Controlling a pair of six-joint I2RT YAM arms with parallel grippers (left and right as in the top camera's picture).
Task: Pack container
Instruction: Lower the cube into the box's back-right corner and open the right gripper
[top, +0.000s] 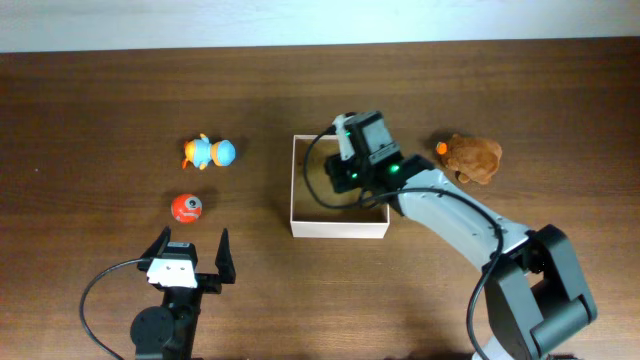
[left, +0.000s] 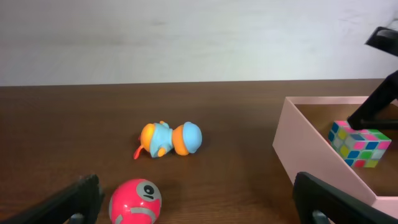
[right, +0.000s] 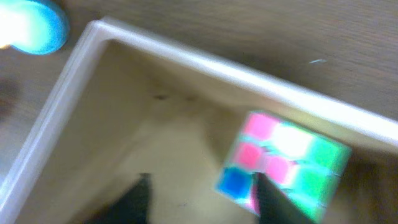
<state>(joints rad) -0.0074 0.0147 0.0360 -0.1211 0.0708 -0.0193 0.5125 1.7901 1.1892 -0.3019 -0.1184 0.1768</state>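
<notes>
The container (top: 292, 190) is a shallow white-walled box with a tan floor at the table's middle. My right gripper (top: 345, 185) hangs inside it. In the right wrist view its fingertips (right: 200, 186) stand apart over bare floor with nothing between them. A multicoloured puzzle cube (right: 286, 165) lies on the box floor just beyond the right fingertip; whether they touch I cannot tell. The left wrist view shows the cube (left: 359, 143) behind the container's near wall (left: 311, 155). My left gripper (top: 190, 248) stands open well above the table, with nothing in it.
A red ball (top: 187, 207) lies just ahead of the left gripper, near its left finger (left: 68, 202). An orange-and-blue toy (top: 209, 152) lies farther back on the left. A brown plush (top: 470, 157) sits right of the container.
</notes>
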